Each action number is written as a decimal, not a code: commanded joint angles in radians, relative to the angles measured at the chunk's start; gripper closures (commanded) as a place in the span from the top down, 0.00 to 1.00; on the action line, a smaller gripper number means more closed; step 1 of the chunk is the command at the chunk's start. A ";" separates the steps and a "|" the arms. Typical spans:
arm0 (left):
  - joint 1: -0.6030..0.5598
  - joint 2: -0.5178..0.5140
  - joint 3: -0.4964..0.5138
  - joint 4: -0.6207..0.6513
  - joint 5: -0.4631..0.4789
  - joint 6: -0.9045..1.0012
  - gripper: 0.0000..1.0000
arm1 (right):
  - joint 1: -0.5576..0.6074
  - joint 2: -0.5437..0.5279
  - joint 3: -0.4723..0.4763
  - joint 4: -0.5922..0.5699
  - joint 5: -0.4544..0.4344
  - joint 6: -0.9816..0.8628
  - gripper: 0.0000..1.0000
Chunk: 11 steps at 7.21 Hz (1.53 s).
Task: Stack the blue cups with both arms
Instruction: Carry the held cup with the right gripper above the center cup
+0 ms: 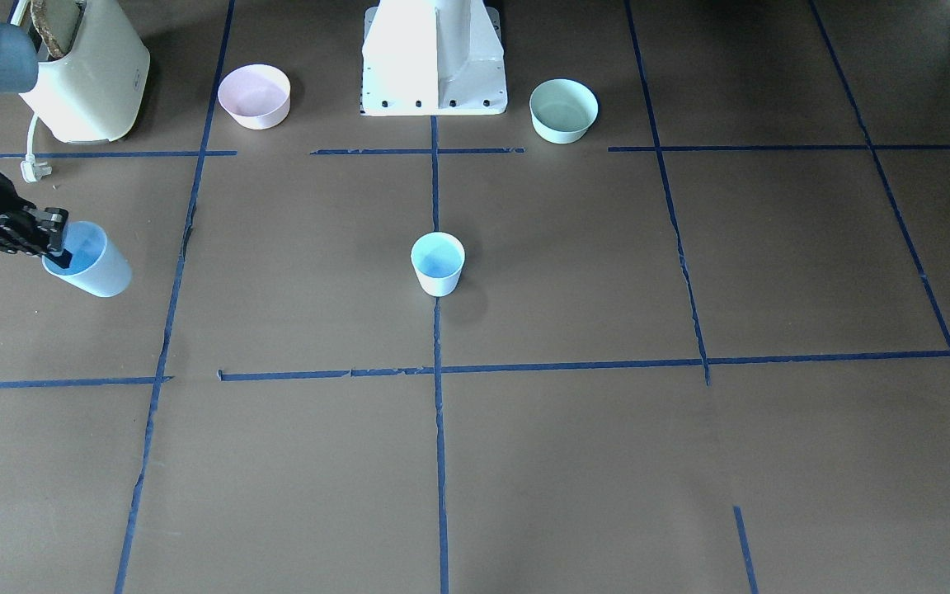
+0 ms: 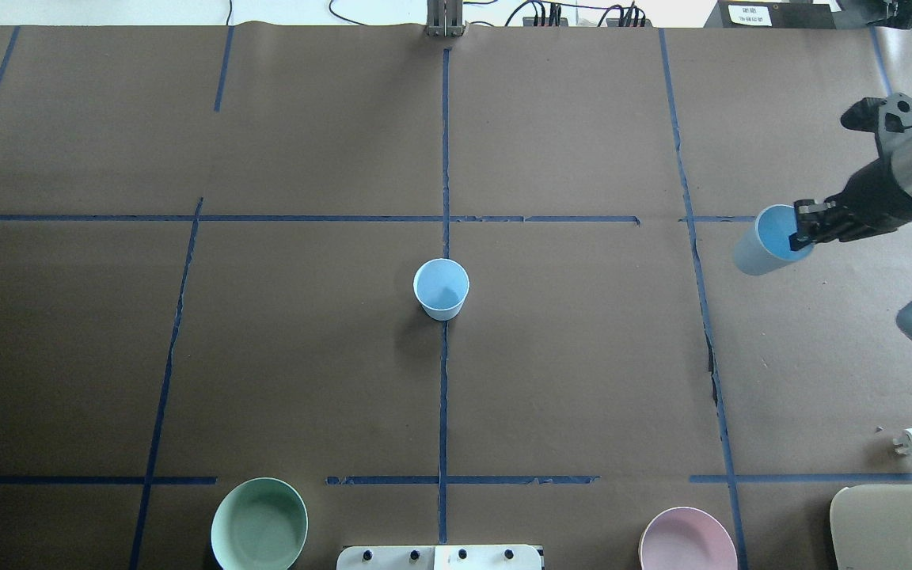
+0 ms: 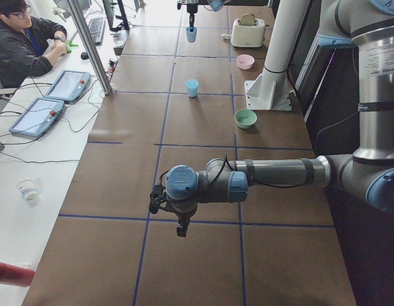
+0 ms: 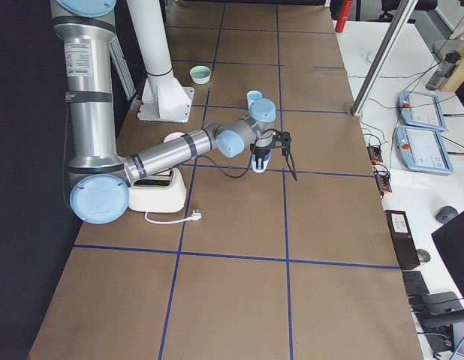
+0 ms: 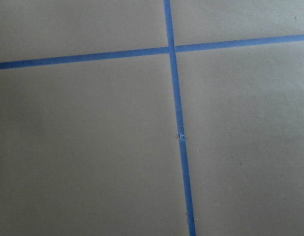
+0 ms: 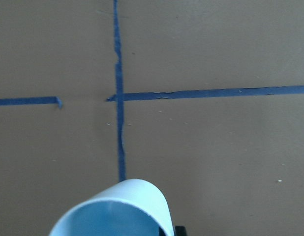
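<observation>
Leaning pale-blue cup [image 2: 755, 253] hangs from right hand [image 2: 803, 230].

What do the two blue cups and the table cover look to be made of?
Centre blue cup and tilted blue cup: likely thin plastic, going by the smooth, satin, evenly pale-blue walls. Table cover: apparently brown paper, matte, faintly creased, with blue tape stuck along it.

Matt brown paper [image 2: 305, 356] underlies the smooth, faintly glossy plastic blue cups [image 2: 441, 289].
</observation>
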 commanded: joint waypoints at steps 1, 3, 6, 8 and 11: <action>0.001 -0.003 -0.001 0.000 0.001 -0.009 1.00 | -0.193 0.271 0.008 -0.164 -0.094 0.306 0.00; 0.001 -0.004 -0.017 0.000 0.004 -0.037 1.00 | -0.365 0.510 -0.031 -0.311 -0.264 0.541 0.00; 0.001 -0.001 -0.014 0.000 0.004 -0.037 1.00 | -0.464 0.660 -0.159 -0.310 -0.375 0.660 0.00; 0.001 0.000 -0.010 -0.002 0.004 -0.036 1.00 | -0.475 0.656 -0.161 -0.309 -0.389 0.660 0.00; 0.001 0.000 -0.007 0.000 0.004 -0.031 1.00 | -0.475 0.663 -0.202 -0.278 -0.415 0.659 0.00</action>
